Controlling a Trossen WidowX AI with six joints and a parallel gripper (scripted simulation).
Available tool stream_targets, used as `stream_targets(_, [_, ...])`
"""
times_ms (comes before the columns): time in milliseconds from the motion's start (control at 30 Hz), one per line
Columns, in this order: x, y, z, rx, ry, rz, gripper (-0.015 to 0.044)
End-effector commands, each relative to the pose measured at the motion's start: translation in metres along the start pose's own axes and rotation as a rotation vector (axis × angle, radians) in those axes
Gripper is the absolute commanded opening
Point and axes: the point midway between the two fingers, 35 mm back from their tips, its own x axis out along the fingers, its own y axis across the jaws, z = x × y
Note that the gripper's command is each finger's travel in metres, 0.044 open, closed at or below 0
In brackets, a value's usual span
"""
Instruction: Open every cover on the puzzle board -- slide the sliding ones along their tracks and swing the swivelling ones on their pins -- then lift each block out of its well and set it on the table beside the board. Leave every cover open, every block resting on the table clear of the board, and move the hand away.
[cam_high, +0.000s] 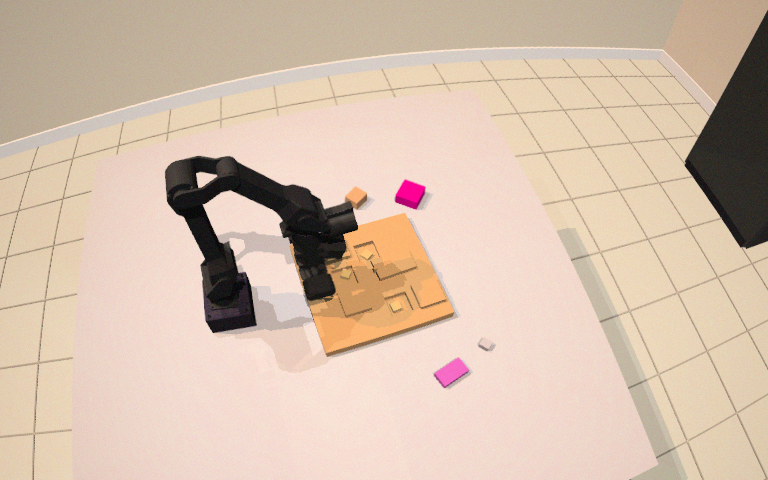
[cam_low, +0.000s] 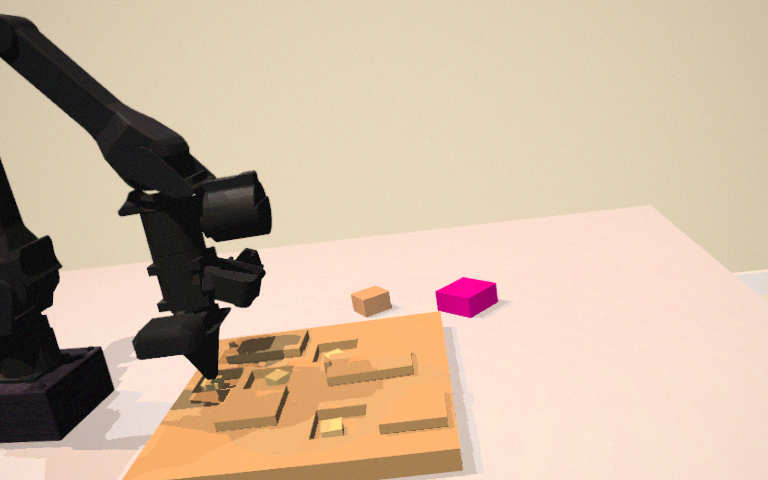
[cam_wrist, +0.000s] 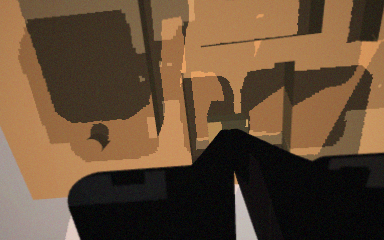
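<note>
No readable writing shows. On the worktop (cam_high: 169, 396) (cam_low: 594, 271), the closed, empty fingers (cam_low: 210, 374) are at the puzzle board's (cam_high: 334, 344) (cam_low: 317, 464) (cam_wrist: 45, 185) ten o'clock side; an orange block (cam_high: 355, 197) (cam_low: 370, 301) lies beyond its twelve.

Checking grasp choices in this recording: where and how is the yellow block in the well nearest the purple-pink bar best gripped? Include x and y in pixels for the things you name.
Probably its two opposite upright sides, from straight above: the block (cam_high: 395, 305) (cam_low: 331, 426) is squarish and sits inside its well, whose walls hinder a sideways approach.
</note>
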Motion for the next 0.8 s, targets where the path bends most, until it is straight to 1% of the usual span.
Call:
stream_targets(0, [0.003, 0.000, -0.002, -0.005, 0.011, -0.002, 0.0000])
stream_targets(767, [0.006, -0.008, 0.016, -0.005, 0.009, -0.003, 0.0000])
